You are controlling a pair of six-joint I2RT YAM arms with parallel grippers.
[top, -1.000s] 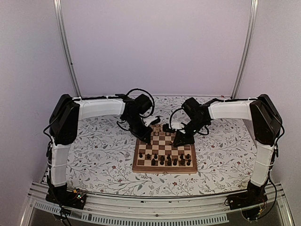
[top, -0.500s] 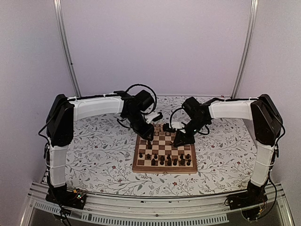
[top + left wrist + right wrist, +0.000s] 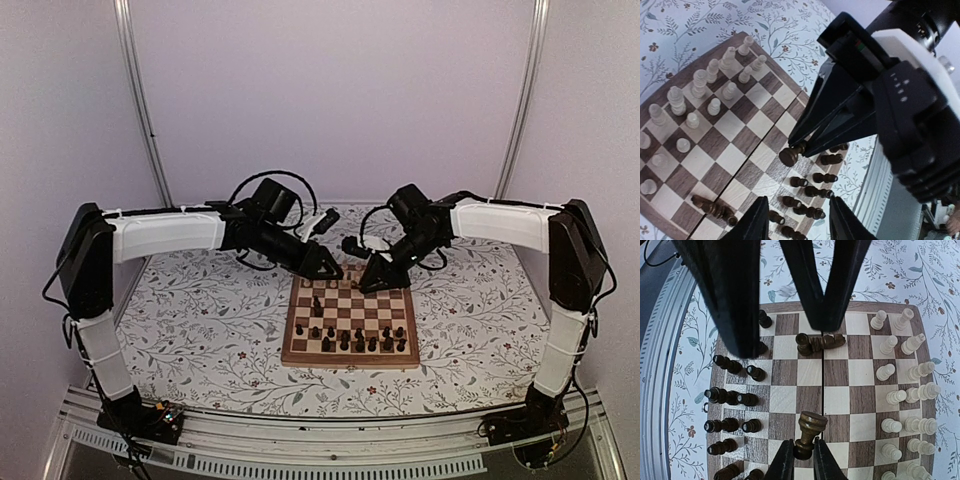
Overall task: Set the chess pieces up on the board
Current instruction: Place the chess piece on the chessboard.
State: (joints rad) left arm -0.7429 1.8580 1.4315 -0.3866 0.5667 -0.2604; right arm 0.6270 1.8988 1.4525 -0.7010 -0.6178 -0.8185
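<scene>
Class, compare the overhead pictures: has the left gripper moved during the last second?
Yes. Against the board, the left gripper has shifted from the far-left corner toward the middle of the far rim.

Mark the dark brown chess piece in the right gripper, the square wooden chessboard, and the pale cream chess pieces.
dark brown chess piece (image 3: pixel 812 422): right wrist view, its flared head.
wooden chessboard (image 3: pixel 349 363): top external view, near rim.
pale cream chess pieces (image 3: pixel 699 82): left wrist view, one piece's body.
</scene>
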